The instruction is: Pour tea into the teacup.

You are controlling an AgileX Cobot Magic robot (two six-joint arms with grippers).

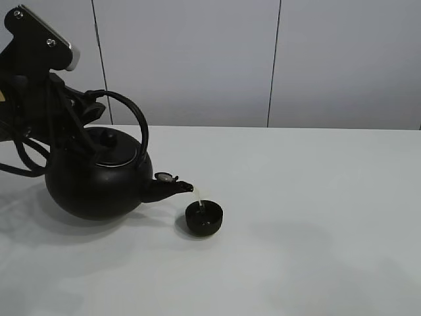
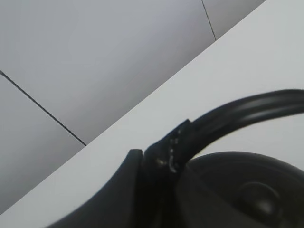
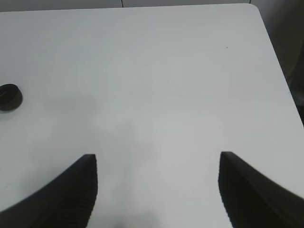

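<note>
You see the big round black kettle (image 1: 99,181) with its arched handle at the left side of the white table (image 1: 316,224). It is tilted, so that the spout points down to the right. A thin pale stream of tea (image 1: 199,196) runs from the tip of the spout into the small round matte-black teacup (image 1: 204,218). The teacup stands upright on the table just beside the kettle, under the spout.

Your left gripper (image 1: 92,104) pinches the arched handle near its rear end. In the left wrist view its dark fingers (image 2: 123,190) are pressed on the handle bar, close above the kettle lid (image 1: 108,139).

Your right gripper (image 3: 156,190) hangs over the bare table with its two fingers spread wide. In the right wrist view the teacup (image 3: 9,97) is well apart from these fingers.
</note>
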